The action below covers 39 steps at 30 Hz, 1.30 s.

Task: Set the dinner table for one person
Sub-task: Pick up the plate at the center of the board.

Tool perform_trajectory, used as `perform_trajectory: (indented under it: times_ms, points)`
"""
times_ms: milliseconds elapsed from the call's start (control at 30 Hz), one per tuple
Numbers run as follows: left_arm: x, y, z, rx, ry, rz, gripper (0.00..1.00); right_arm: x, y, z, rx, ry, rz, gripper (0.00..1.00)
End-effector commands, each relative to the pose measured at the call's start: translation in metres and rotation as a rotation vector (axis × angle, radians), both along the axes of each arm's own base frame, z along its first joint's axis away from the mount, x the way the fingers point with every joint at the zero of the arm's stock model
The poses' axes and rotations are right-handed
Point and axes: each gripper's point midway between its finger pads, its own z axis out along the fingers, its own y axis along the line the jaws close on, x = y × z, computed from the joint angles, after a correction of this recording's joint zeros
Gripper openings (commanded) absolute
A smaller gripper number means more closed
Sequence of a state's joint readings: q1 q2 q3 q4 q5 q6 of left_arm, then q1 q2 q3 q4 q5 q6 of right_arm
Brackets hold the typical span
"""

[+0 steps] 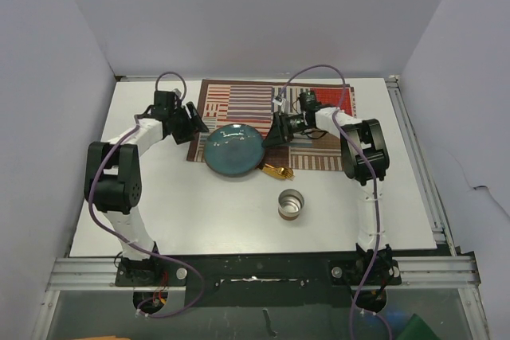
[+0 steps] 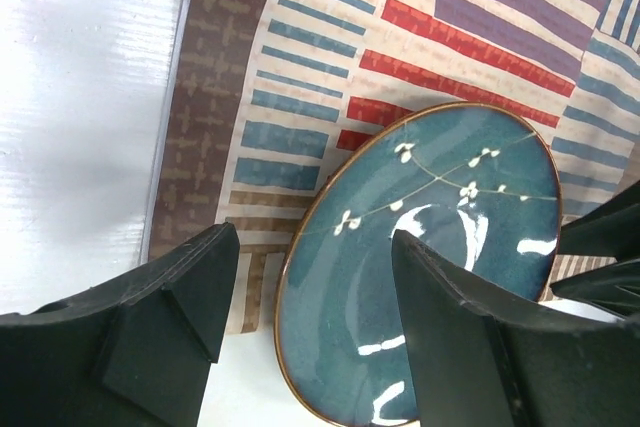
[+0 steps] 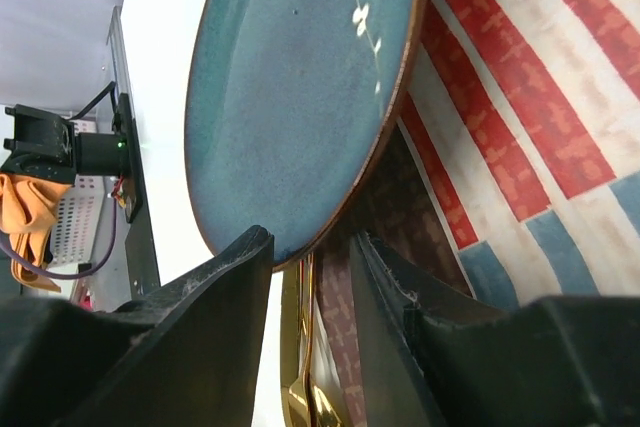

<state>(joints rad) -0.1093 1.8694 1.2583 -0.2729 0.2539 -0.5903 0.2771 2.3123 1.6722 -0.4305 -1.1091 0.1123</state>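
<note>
Centre frame, the right gripper is part open at the blue plate's rim. At centre-left, the left gripper gapes wide, empty, over the placemat.

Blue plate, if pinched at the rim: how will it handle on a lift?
The glossy glaze on the blue plate suggests it is slippery; it may pivot in a rim pinch by the right gripper. It looks ceramic: probably rigid, heavyish, chippable.

Bending left arm and right arm inward; spreading left fingers wide; holding right fingers part open at plate rim.
</note>
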Motion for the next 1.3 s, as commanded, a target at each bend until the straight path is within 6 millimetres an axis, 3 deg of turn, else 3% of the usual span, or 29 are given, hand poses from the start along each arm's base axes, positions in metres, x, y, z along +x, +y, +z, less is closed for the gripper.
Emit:
perform_trajectory:
  times_ms: [0, 267, 433, 600, 733, 1033, 1267]
  points:
    - [0.011, 0.001, 0.041, -0.005, -0.133, -0.005, 0.62, 0.001, 0.018, 0.014, 0.051, -0.052, 0.042, 0.38]
    - [0.004, 0.002, 0.047, -0.005, -0.148, -0.004, 0.63, -0.011, 0.028, 0.005, 0.047, -0.034, 0.061, 0.35]
    - [0.0, 0.002, 0.047, -0.008, -0.148, -0.007, 0.63, -0.016, 0.03, 0.002, 0.039, -0.017, 0.064, 0.01]
    - [-0.001, 0.002, 0.049, -0.008, -0.154, -0.006, 0.63, -0.023, 0.033, 0.001, 0.026, -0.015, 0.068, 0.0]
    - [-0.001, 0.002, 0.05, -0.01, -0.159, -0.003, 0.63, -0.023, 0.038, 0.013, 0.044, -0.034, 0.081, 0.0]
    - [-0.001, 0.003, 0.049, -0.002, -0.15, -0.003, 0.62, 0.001, 0.037, 0.043, 0.061, -0.052, 0.045, 0.0]
    - [0.0, 0.003, 0.045, 0.0, -0.141, -0.006, 0.62, 0.021, 0.024, 0.059, 0.093, -0.038, -0.011, 0.0]
